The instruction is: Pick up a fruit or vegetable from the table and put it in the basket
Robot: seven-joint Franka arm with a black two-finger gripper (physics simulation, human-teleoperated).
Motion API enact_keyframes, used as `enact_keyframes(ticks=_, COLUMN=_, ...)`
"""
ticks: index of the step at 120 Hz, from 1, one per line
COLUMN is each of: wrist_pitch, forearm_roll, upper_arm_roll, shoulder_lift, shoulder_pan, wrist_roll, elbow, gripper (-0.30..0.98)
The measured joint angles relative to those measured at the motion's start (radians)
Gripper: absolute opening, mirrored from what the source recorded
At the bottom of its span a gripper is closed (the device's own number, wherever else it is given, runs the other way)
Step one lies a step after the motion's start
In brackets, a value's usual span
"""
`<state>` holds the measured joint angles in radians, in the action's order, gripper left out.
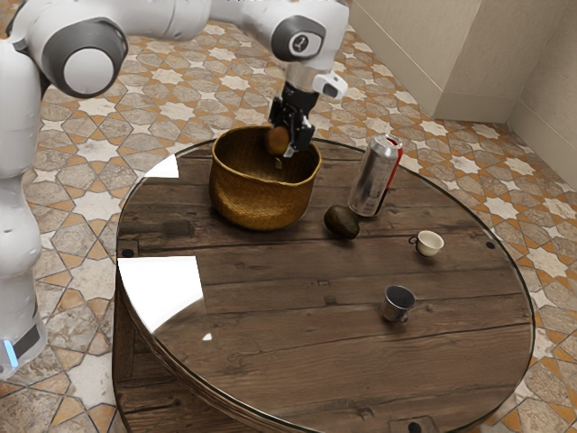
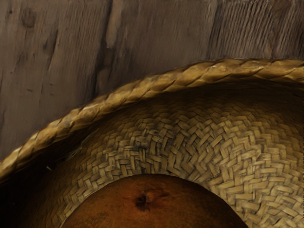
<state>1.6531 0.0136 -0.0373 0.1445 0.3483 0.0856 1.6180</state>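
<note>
Slightly right of the basket's middle in the exterior view, the black gripper point(image 1: 289, 135) is shut on a round orange-brown fruit point(image 1: 277, 140), held at about rim height over the opening. The woven basket point(image 1: 261, 200) stands upright on the table. In the wrist view the fruit point(image 2: 154, 204) lies at the lower edge, with the basket's braided rim point(image 2: 142, 90) and inner wall behind it. A dark oval fruit or vegetable point(image 1: 342, 222) rests on the table beside the basket. The basket's bottom is partly hidden.
A silver and red can point(image 1: 375, 177) stands on the round wooden table point(image 1: 270, 316), close to the dark fruit. Toward the exterior view's right are a small cream cup point(image 1: 429, 244) and a grey metal cup point(image 1: 398, 304).
</note>
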Motion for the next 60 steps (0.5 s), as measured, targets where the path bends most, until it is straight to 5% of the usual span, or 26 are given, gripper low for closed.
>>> enact_keyframes(ticks=10, wrist_pitch=0.011, forearm_roll=0.003, upper_arm_roll=-0.001, shoulder_lift=0.004, shoulder_pan=-0.002, wrist_roll=0.004, elbow=-0.001, gripper=0.29)
enact_keyframes(ticks=22, wrist_pitch=0.020, forearm_roll=0.005, upper_arm_roll=0.000, shoulder_lift=0.004, shoulder_pan=0.000, wrist_roll=0.010, elbow=-0.001, gripper=0.49)
enact_keyframes(ticks=38, wrist_pitch=0.026, forearm_roll=0.003, upper_arm_roll=-0.008, shoulder_lift=-0.006, shoulder_pan=0.002, wrist_roll=0.016, elbow=-0.004, gripper=0.61)
enact_keyframes(ticks=49, wrist_pitch=0.016, forearm_roll=-0.065, upper_arm_roll=-0.220, shoulder_lift=-0.085, shoulder_pan=0.024, wrist_roll=-0.003, elbow=-0.016, gripper=0.65)
enact_keyframes(ticks=60, wrist_pitch=0.004, forearm_roll=-0.134, upper_arm_roll=-0.351, shoulder_lift=-0.116, shoulder_pan=-0.119, wrist_roll=-0.023, elbow=-0.031, gripper=0.67)
